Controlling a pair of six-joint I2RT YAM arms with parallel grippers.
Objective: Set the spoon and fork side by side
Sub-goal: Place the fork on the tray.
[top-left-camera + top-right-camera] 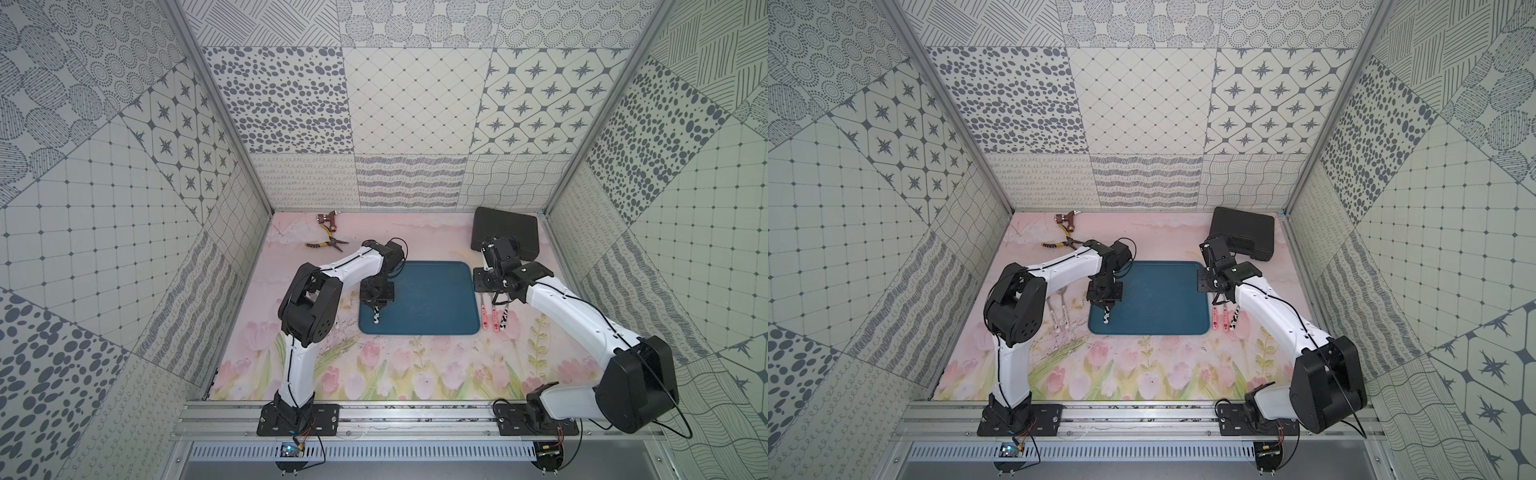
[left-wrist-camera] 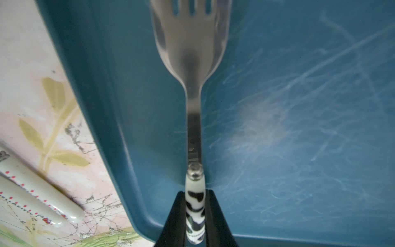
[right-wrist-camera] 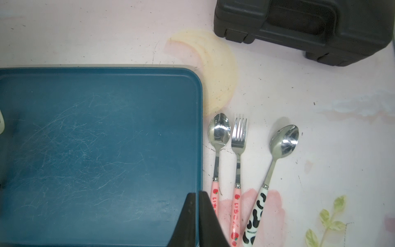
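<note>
Clamping the black-and-white cow-patterned handle between its narrow jaws, the left gripper [image 2: 195, 193] holds the fork [image 2: 193, 64] over the left, near part of the blue tray [image 1: 432, 299]. The tines point toward the far side. Whether the fork touches the tray floor or hangs just above it cannot be told from the left wrist view.

Across the tray, the right gripper [image 3: 197, 193] has its fingers pressed together with nothing between them. It hovers above the tray's right rim.

Just right of that rim, on the flowered mat, lie three pieces with handles toward the near side: a pink-handled spoon [image 3: 217, 166], a pink-handled fork [image 3: 238, 166] close beside it, and the cow-patterned spoon [image 3: 265, 186], slightly apart and angled. Left of the tray, two white-handled pieces [image 2: 38, 192] rest on the mat.

By my judgement the task is about halfway. If the matching cow pair is meant, the fork is in hand and at the tray but not yet released. The matching spoon is untouched, well apart from the fork with the tray's bare floor between them. Left to do: set the fork down, pick up that spoon, and lay it parallel next to the fork.
</note>
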